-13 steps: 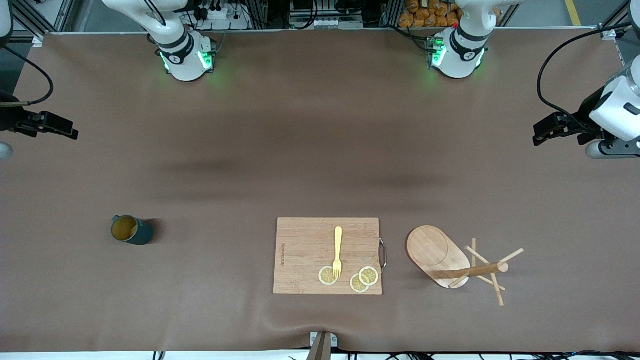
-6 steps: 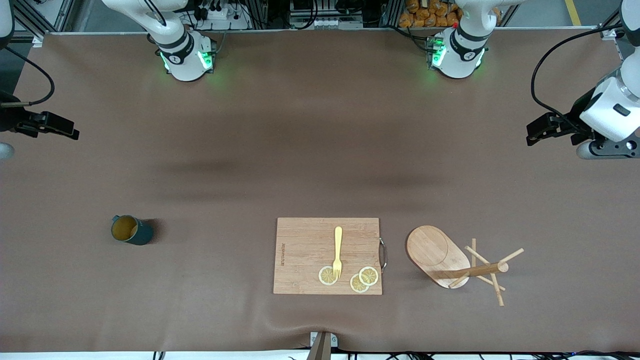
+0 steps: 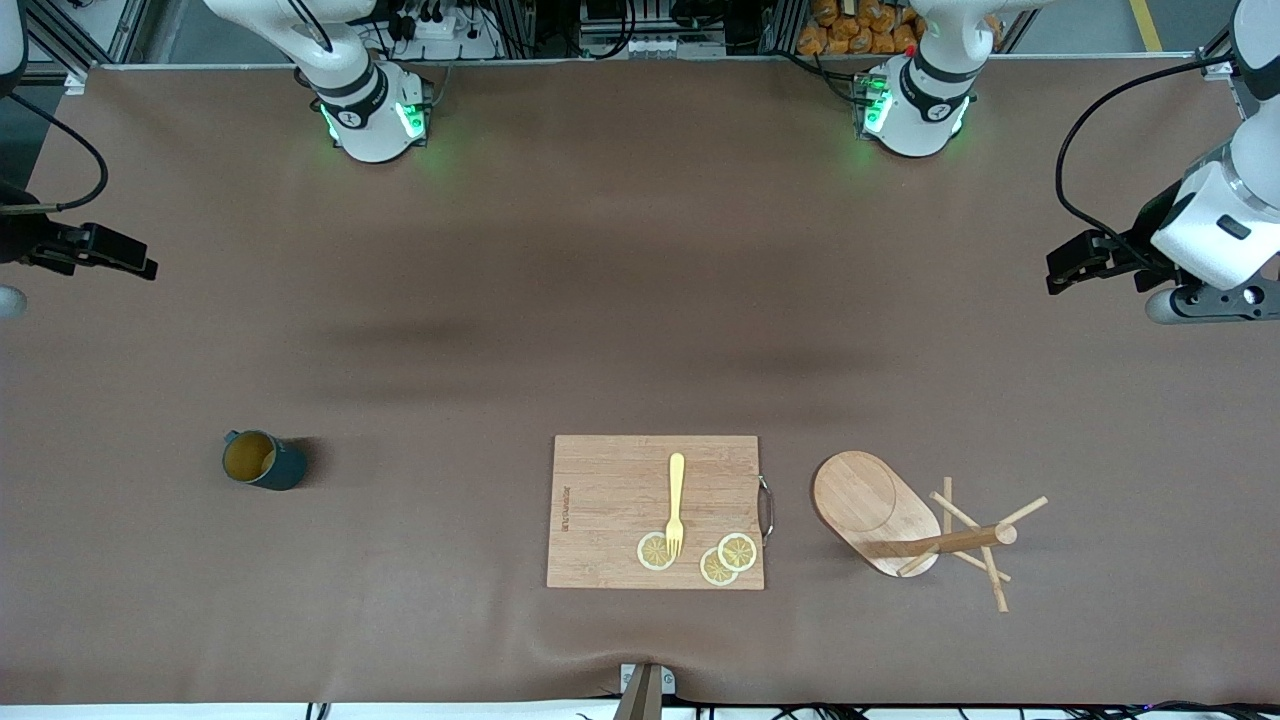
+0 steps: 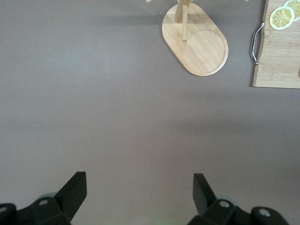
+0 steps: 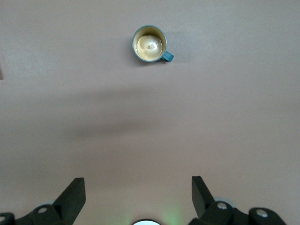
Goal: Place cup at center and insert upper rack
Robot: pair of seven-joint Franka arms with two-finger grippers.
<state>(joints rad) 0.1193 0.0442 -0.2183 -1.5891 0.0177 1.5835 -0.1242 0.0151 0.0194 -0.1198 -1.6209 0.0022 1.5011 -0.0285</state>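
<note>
The cup (image 3: 262,460), a dark teal mug with a yellow inside, stands upright on the table toward the right arm's end; in the right wrist view the cup (image 5: 150,43) lies well ahead of my open right gripper (image 5: 138,180). The upper rack (image 3: 868,497), a wooden mug tree on an oval base with crossing pegs, stands toward the left arm's end; its base (image 4: 199,47) also shows in the left wrist view. My left gripper (image 3: 1065,270) hangs open over that table end, and the left gripper (image 4: 139,180) holds nothing. My right gripper (image 3: 135,263) waits at the table's other end.
A rectangular wooden cutting board (image 3: 610,490) with a metal handle lies between cup and rack, near the front camera. On it rest a yellow fork (image 3: 676,500) and three lemon slices (image 3: 655,551). The board's edge (image 4: 276,61) appears in the left wrist view.
The left arm has drifted a little inward over the table and slightly lower in the front view. The right arm, cup and rack have not moved.
</note>
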